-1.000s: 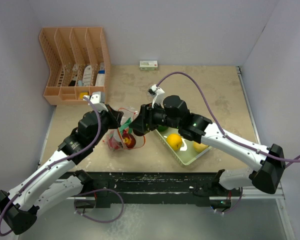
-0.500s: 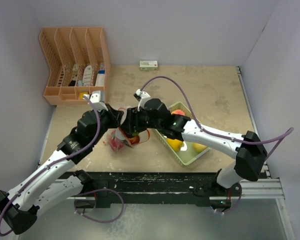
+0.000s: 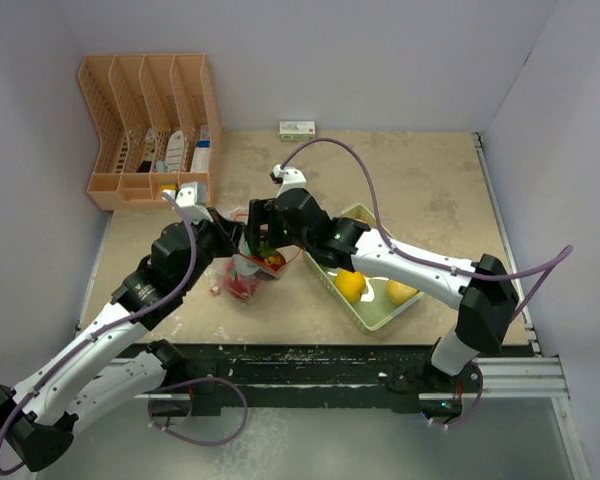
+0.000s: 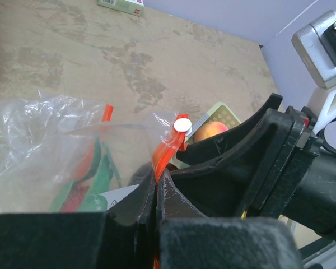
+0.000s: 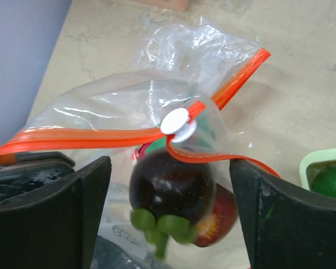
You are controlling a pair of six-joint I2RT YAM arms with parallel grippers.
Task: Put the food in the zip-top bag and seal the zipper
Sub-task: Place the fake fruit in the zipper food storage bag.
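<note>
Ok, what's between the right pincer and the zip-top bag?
A dark purple toy fruit, in the gap of the open right pincer, at the mouth of the zip-top bag; right wrist view.

The zip-top bag (image 5: 179,61) is thin clear plastic, crinkled and shiny with glare. Its zipper (image 5: 89,136) is a smooth orange-red plastic strip with a glossy white slider (image 5: 175,123). The dark purple fruit (image 5: 171,185) looks glossy plastic. The tabletop (image 4: 73,61) is matt, mottled beige.

An orange organizer (image 3: 148,130) stands at the far left. A small box (image 3: 297,129) lies by the wall, a green tray (image 3: 380,313) nearer.
</note>
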